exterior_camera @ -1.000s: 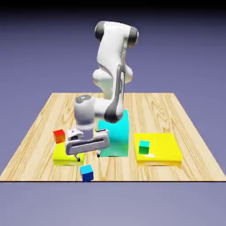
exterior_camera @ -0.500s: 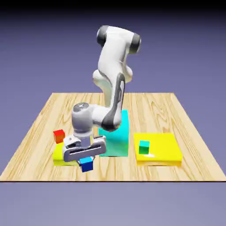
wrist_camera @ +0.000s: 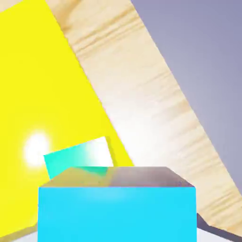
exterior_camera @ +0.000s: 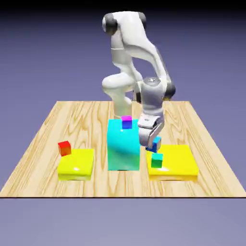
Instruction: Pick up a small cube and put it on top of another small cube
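The small blue cube [exterior_camera: 155,144] hangs in the air with my gripper [exterior_camera: 152,142] shut on it. It is just above and slightly to the exterior view's left of the small green cube [exterior_camera: 156,160], with a small gap between them. The green cube rests on the right yellow slab [exterior_camera: 178,162]. In the hand view the blue cube [wrist_camera: 117,208] fills the bottom and hides the fingertips. The green cube [wrist_camera: 79,159] peeks out behind it on the yellow slab [wrist_camera: 47,94].
A tall cyan block [exterior_camera: 123,146] stands mid-table, close by, to the exterior view's left of the gripper, with a purple cube [exterior_camera: 126,122] on top. A second yellow slab [exterior_camera: 77,164] lies at the left with a red cube [exterior_camera: 64,148] at its far corner. The wooden table [wrist_camera: 142,94] ends near the slab.
The gripper shut on the blue cube near the table's front edge, lifted it, and carried it to the exterior view's right, over the green cube on the right slab.
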